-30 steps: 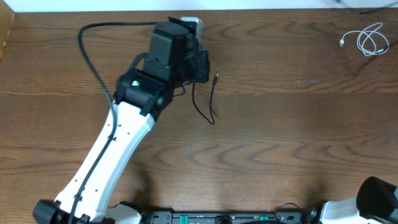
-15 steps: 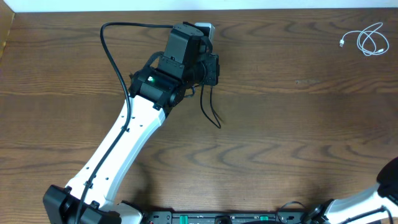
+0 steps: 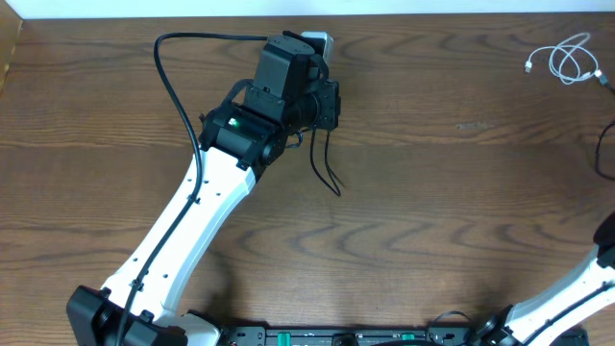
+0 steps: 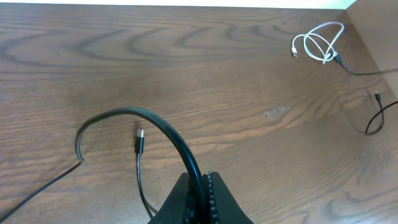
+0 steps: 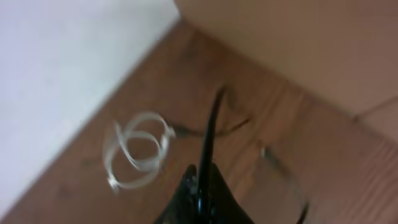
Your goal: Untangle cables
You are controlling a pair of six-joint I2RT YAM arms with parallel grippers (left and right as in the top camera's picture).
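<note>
My left gripper (image 4: 201,198) is shut on a black cable (image 4: 144,117), which arcs up from the jaws. Its plug end (image 4: 140,140) hangs just above the table. In the overhead view this gripper (image 3: 325,104) is at the top centre and the black cable (image 3: 327,168) dangles below it. The white cable (image 3: 571,61) lies coiled at the far right corner and shows in the left wrist view (image 4: 320,43). My right gripper (image 5: 202,190) is shut on another thin black cord (image 5: 213,124), close to the blurred white cable (image 5: 140,151).
The left arm's thick black wire (image 3: 178,91) loops over the table's left part. My right arm (image 3: 601,264) reaches in at the right edge, and a thin black cord (image 3: 600,144) hangs there. A white block (image 3: 319,40) sits on the left arm's wrist.
The left arm moved right with the black cable a second ago, then held still. The right arm has reached down and forward along the right edge, bringing a thin black cord into view.
</note>
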